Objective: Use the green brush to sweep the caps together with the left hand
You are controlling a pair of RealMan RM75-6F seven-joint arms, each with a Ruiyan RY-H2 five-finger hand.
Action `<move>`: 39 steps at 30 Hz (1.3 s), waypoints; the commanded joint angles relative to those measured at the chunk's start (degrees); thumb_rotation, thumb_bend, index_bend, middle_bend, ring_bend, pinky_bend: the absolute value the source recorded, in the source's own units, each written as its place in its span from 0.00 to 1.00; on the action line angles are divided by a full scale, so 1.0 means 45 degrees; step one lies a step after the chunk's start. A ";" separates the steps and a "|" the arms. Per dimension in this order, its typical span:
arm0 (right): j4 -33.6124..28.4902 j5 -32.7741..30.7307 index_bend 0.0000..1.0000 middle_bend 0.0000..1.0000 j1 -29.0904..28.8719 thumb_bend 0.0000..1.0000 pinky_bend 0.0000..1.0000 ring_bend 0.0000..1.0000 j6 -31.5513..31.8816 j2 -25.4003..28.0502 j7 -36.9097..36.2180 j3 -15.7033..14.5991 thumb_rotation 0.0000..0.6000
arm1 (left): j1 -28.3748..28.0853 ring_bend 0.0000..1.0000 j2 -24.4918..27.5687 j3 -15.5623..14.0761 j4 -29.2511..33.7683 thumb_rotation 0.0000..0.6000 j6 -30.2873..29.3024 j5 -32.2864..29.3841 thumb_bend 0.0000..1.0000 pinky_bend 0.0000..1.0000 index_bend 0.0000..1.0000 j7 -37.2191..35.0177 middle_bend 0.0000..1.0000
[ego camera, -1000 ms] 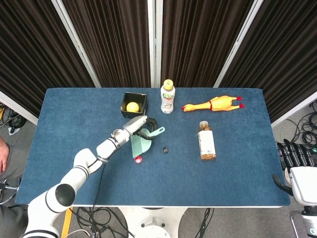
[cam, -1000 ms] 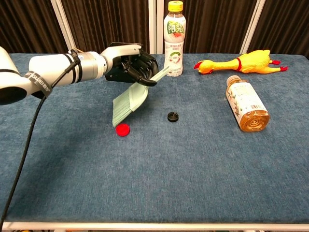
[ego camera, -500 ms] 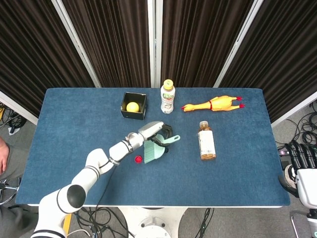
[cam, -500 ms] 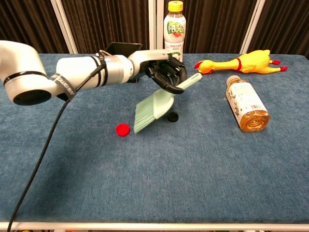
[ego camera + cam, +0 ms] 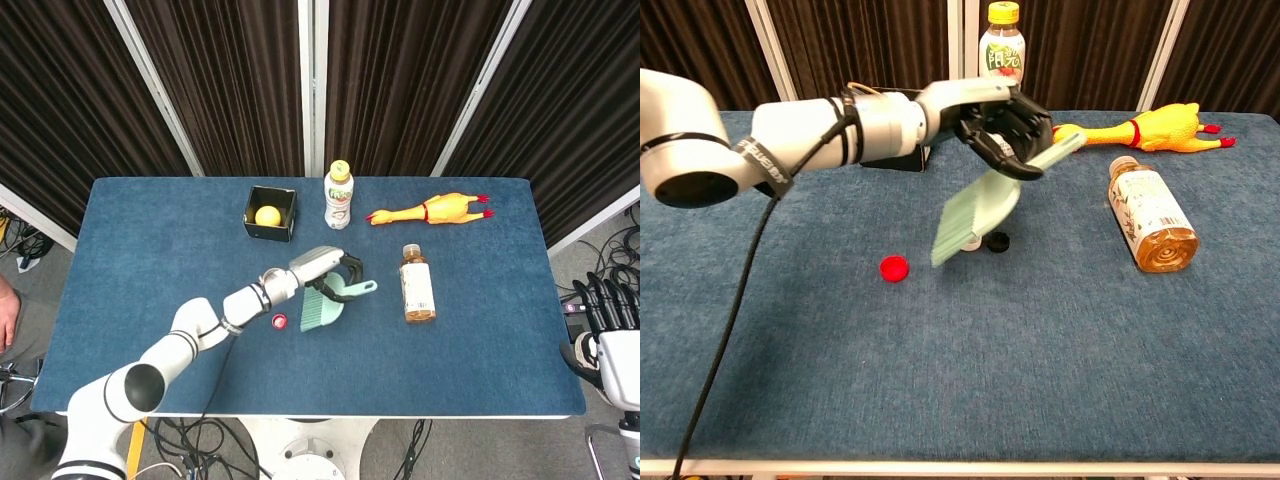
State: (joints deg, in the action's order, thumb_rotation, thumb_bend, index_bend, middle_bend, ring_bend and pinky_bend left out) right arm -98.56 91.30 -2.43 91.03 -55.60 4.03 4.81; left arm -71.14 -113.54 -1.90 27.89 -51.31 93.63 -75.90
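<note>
Over the past second I carried the brush (image 5: 975, 208), gripped by its handle in my left hand (image 5: 1002, 132), from the red cap's (image 5: 894, 267) side across toward the black cap (image 5: 997, 241); a second earlier the bristles hung just above the red cap, and at this moment they hung beside the black one, on its left, partly covering it. By my reckoning that crossing had not yet put the brush where a leftward stroke could push the black cap toward the red one, since the bristles sat between the two caps rather than beyond the black cap. Both caps lay where they had been, apart on the blue counter (image 5: 1060, 360). The chest view showed what the head view could not: the black cap peeking out at the brush's lower edge and the bristles seeming lifted off the cloth, though I could not be sure of contact. In the head view the brush (image 5: 322, 312) hid the black cap entirely, leaving only the red cap (image 5: 279, 321) showing. That view alone caught my right hand (image 5: 608, 308) idle off the counter's right edge, fingers apart and holding nothing.
</note>
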 commanded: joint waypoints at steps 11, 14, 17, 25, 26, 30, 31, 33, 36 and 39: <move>0.0412 0.0381 0.00 0.00 -0.0716 0.15 0.00 0.00 -0.0575 -0.0226 -0.0424 0.0149 1.00 | 0.4064 0.40 0.3525 0.1674 0.8221 1.00 -0.0828 -0.4518 0.41 0.22 0.55 0.9749 0.61; 0.0480 0.0418 0.00 0.00 -0.0764 0.15 0.00 0.00 -0.0624 -0.0254 -0.0504 0.0113 1.00 | 0.4729 0.40 0.3378 0.1886 0.9117 1.00 -0.1598 -0.5170 0.41 0.22 0.55 1.1256 0.61; 0.0493 0.0455 0.00 0.00 -0.0778 0.15 0.00 0.00 -0.0629 -0.0255 -0.0547 0.0070 1.00 | 0.5303 0.40 0.2881 0.2090 0.9455 1.00 -0.2501 -0.5546 0.41 0.22 0.55 1.2427 0.61; 0.0471 0.0428 0.00 0.00 -0.0615 0.15 0.00 0.00 -0.0478 -0.0264 -0.0535 -0.0086 1.00 | 0.6029 0.40 0.1083 0.2606 0.8398 1.00 -0.3511 -0.5619 0.40 0.22 0.55 1.2949 0.61; 0.0464 0.0430 0.00 0.00 -0.0582 0.15 0.00 0.00 -0.0434 -0.0255 -0.0542 -0.0102 1.00 | 0.6043 0.40 0.0883 0.2656 0.8159 1.00 -0.3538 -0.5568 0.40 0.22 0.55 1.2938 0.61; 0.0412 0.0442 0.00 0.00 -0.0399 0.15 0.00 0.00 -0.0170 -0.0167 -0.0525 -0.0159 1.00 | 0.6118 0.40 0.0110 0.2791 0.7243 1.00 -0.3694 -0.5245 0.40 0.22 0.55 1.2933 0.61; 0.0394 0.0448 0.00 0.00 -0.0369 0.15 0.00 0.00 -0.0134 -0.0148 -0.0518 -0.0174 1.00 | 0.6119 0.40 -0.0031 0.2802 0.7055 1.00 -0.3683 -0.5164 0.40 0.22 0.55 1.2899 0.61; 0.0366 0.0458 0.00 0.00 -0.0318 0.15 0.00 0.00 -0.0081 -0.0123 -0.0501 -0.0205 1.00 | 0.6116 0.40 -0.0371 0.2827 0.6571 1.00 -0.3645 -0.4991 0.40 0.22 0.55 1.2796 0.61; 0.0354 0.0432 0.00 0.00 -0.0262 0.15 0.00 0.00 -0.0033 -0.0126 -0.0501 -0.0231 1.00 | 0.6126 0.40 -0.0869 0.2863 0.5800 1.00 -0.3528 -0.4813 0.40 0.22 0.55 1.2564 0.61; 0.0340 0.0407 0.00 0.00 -0.0224 0.15 0.00 0.00 -0.0014 -0.0109 -0.0489 -0.0250 1.00 | 0.6092 0.40 -0.1295 0.2988 0.5140 1.00 -0.3348 -0.4693 0.41 0.22 0.55 1.2176 0.61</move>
State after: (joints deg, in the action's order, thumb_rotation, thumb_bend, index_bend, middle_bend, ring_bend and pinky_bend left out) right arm -97.03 93.13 -3.44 90.96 -56.10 1.83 3.69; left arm -43.67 -118.07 11.09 52.55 -66.94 71.92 -19.92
